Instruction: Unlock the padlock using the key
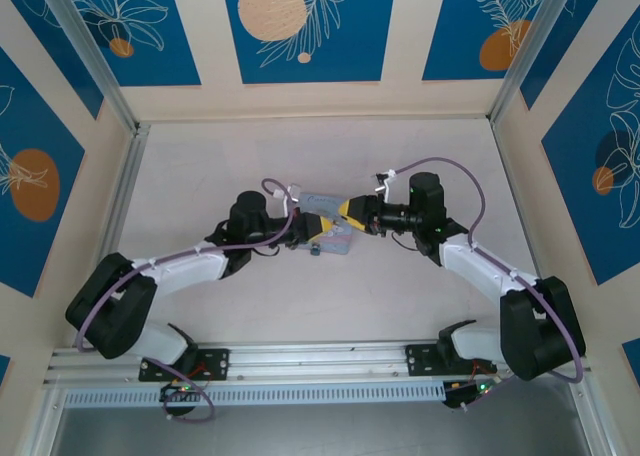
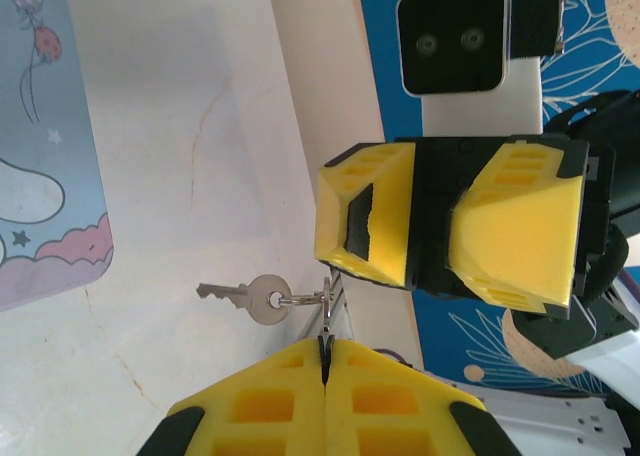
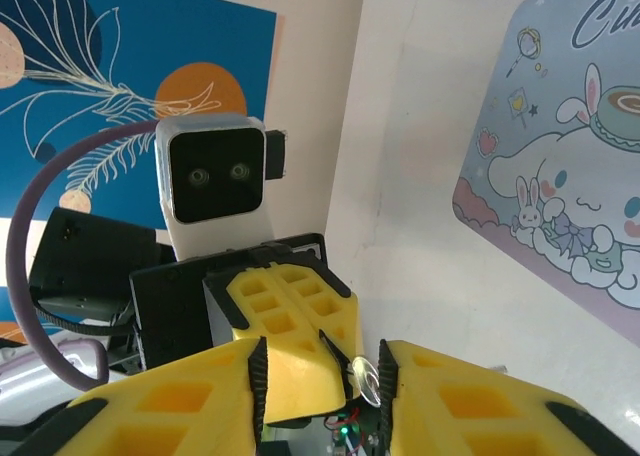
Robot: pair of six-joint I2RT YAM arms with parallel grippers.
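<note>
The two arms meet nose to nose over the middle of the surface (image 1: 400, 296). The left tool (image 2: 325, 348) is pressed fully together, its yellow fingers meeting with no gap. Pinched in the seam is the wire of a key ring (image 2: 322, 311). From that ring the key (image 2: 245, 298) sticks out just past the fingertips toward the surface. It is silver, with its round head next to the ring and its toothed blade pointing away from the tool. It hangs free, touching nothing else that I can see.

The right tool (image 2: 435, 226) faces the left one, tip to tip and just beside it. Its two yellow fingers stand part-way apart. From the left wrist view nothing sits between them, and the key is off to one side of this tool, not in its grip. From the right tool's own wrist view, the tip of a left finger (image 3: 295, 366) pokes into the gap. A small shiny round bit of metal (image 3: 365, 381) sits against the pad beside it, but I cannot tell whether the two touch.

A pale blue cartoon-printed tin (image 2: 45, 176) lies flat on the surface right below both tools. The padlock (image 1: 316, 251) seems to be the tiny dark speck on the near side of the left tool's tip, at the tin's edge — too small from above to be sure. I cannot tell whether it is joined to the ring.
</note>
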